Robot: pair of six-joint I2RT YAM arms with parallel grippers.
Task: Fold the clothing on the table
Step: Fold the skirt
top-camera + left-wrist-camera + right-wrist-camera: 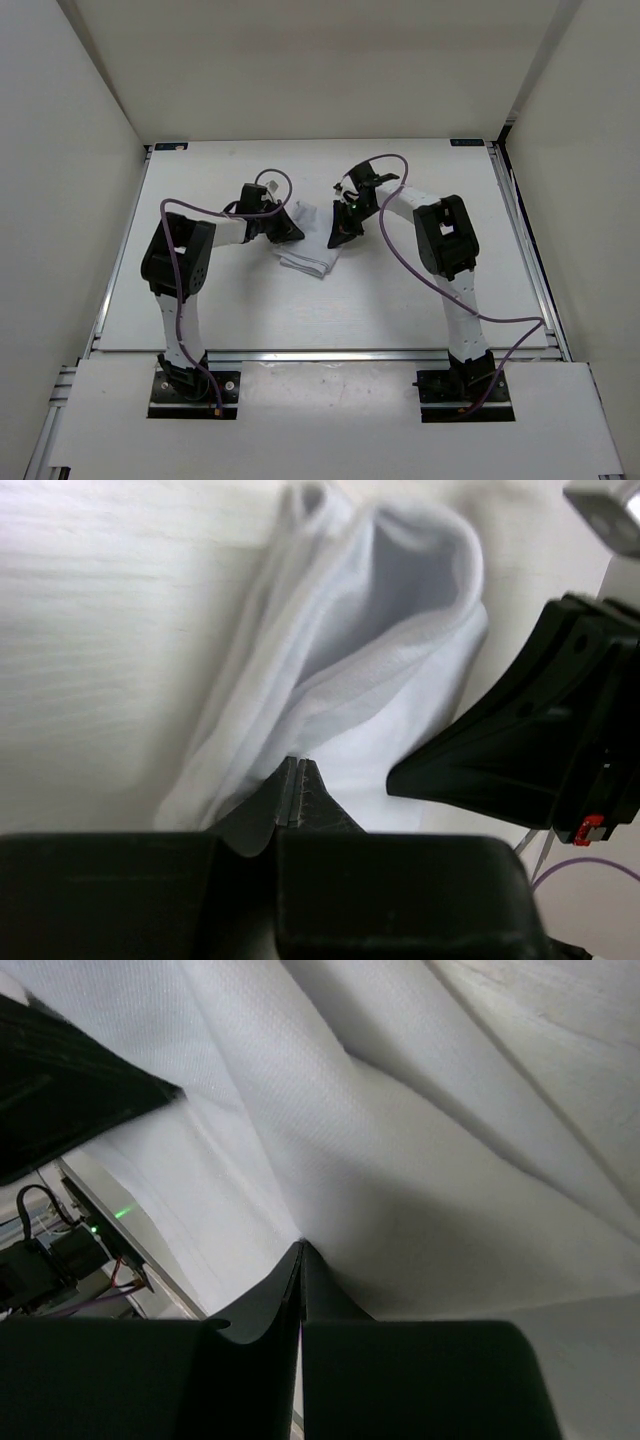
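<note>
The clothing is a white, bunched and partly folded piece in the middle of the table. My left gripper meets its left edge and my right gripper its right edge, the two facing each other closely. In the left wrist view the left gripper is shut, its tips pinching a fold of the clothing, which loops up beyond them. In the right wrist view the right gripper is shut on the clothing, and creases fan out from its tips.
Purple cables loop off both arms above the table. The right arm's black finger fills the right of the left wrist view, close to the cloth. White walls stand round the table, with aluminium rails along its edges.
</note>
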